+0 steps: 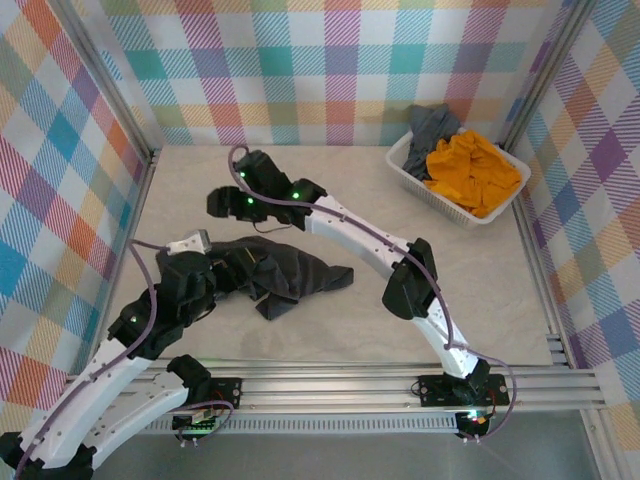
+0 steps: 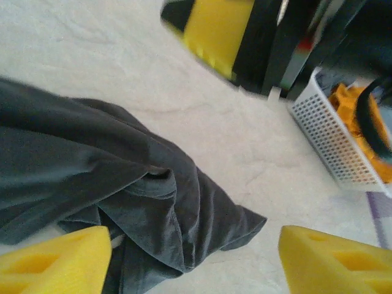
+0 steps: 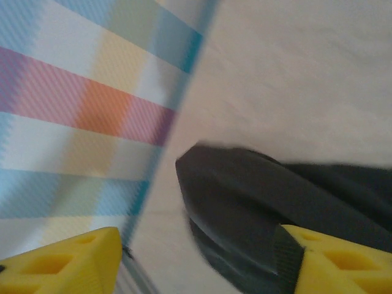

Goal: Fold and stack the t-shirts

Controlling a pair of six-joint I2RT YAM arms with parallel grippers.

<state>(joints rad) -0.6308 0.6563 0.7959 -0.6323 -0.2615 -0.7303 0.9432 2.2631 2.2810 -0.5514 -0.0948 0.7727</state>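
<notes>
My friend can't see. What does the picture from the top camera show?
A crumpled dark grey t-shirt lies on the pale table, with the left arm and right arm close by. At the back right, a white basket holds an orange shirt and a grey shirt.

Cream surface (image 1: 500, 280), evenly lit, no hard shadows. Multicolour plaid walls (image 1: 300, 60) enclose it at 9, 12 and 3 o'clock. Aluminium rail (image 1: 330, 385) at 6 o'clock.

Charcoal t-shirt (image 1: 290, 275), mustard-orange t-shirt (image 1: 470, 170)

No readable text (or labels).
</notes>
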